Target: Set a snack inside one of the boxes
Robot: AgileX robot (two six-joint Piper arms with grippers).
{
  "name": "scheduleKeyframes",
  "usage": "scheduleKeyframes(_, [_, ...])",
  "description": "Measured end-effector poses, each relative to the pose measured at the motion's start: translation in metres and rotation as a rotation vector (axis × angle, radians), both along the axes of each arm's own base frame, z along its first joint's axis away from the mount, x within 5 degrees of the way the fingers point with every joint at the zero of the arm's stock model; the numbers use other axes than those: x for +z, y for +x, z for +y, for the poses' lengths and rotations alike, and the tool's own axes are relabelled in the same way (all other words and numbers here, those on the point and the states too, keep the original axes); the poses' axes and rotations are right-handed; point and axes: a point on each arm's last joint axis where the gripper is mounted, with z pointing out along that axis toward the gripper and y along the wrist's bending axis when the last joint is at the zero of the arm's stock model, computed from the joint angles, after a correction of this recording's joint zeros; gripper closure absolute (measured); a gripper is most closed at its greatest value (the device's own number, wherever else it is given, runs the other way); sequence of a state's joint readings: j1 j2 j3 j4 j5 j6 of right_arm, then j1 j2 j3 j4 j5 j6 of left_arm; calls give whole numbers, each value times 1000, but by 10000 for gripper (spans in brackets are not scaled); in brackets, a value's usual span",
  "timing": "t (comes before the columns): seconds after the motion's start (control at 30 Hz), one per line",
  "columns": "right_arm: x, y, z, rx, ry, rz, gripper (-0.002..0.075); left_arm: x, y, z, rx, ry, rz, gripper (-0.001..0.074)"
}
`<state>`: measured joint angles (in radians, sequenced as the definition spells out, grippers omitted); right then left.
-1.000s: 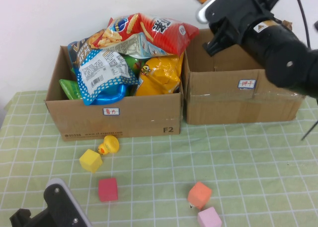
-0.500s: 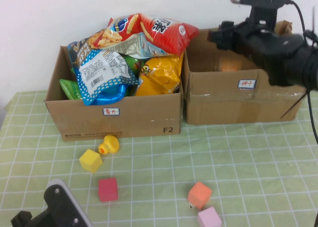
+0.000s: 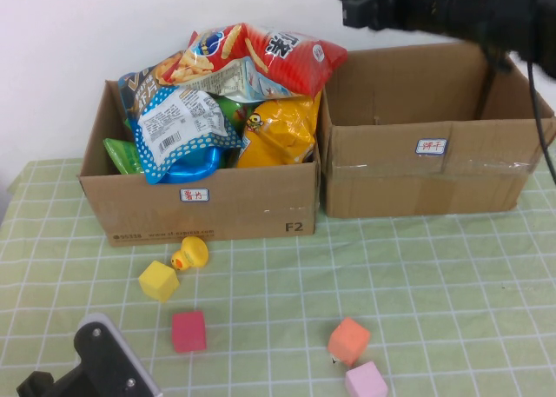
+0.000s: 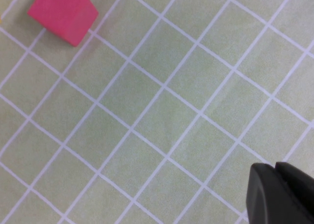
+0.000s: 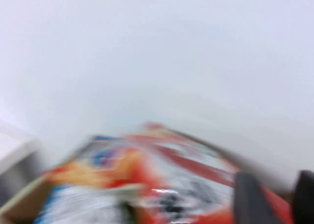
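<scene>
The left cardboard box [image 3: 208,208] is heaped with snack bags, a red chip bag [image 3: 278,54] on top; this bag also shows blurred in the right wrist view [image 5: 162,185]. The right cardboard box [image 3: 426,184] shows only bare inner walls; its floor is hidden. My right arm [image 3: 443,6] is high above the right box at the top edge. My right gripper [image 5: 275,199] is closing and empty, pointing towards the left box. My left gripper [image 4: 277,187] is shut and empty, low over the checked cloth near a pink cube [image 4: 61,15]; its arm [image 3: 104,367] sits at the front left.
On the green checked cloth [image 3: 434,275] in front of the boxes lie a yellow duck [image 3: 189,254], a yellow cube [image 3: 158,281], a pink-red cube [image 3: 188,331], an orange cube [image 3: 348,340] and a light pink cube [image 3: 366,381]. A white wall stands behind the boxes.
My right arm has risen from over the right box to the top edge and swung left. An orange snack seen earlier at the gripper, then inside the right box, no longer shows. Left arm unmoved.
</scene>
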<state>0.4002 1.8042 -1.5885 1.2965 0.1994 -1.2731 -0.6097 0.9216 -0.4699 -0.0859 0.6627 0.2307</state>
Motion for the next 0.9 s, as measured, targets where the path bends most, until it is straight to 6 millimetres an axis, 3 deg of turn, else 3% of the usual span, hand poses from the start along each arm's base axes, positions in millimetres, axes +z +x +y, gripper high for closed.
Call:
scheduleKeyframes(0.07, [21, -20, 1, 118, -40, -45, 637, 0, 0, 0, 7, -3, 2, 736])
scheduleKeyframes(0.13, [38, -44, 2, 250, -92, -63, 687, 0, 0, 0, 9, -4, 3, 736])
scheduleKeyframes(0.23, [50, -77, -2, 416, -205, -18, 713, 0, 0, 0, 10, -4, 4, 736])
scheduleKeyframes(0.37, [52, -104, -20, 463, -440, 92, 720, 0, 0, 0, 12, -5, 4, 736])
scheduleKeyframes(0.47, [53, -115, -40, 366, -605, 183, 721, 0, 0, 0, 12, -5, 4, 736])
scheduleKeyframes(0.6, [64, -129, -74, 107, -751, 278, 721, 1, 1, 0, 33, -20, 3, 736])
scheduleKeyframes(0.77, [82, -157, -105, -167, -688, 242, 721, 16, -1, 6, 81, -88, -127, 736])
scheduleKeyframes(0.9, [80, -190, -123, -275, -575, 122, 721, 37, -10, 20, 136, -166, -308, 736])
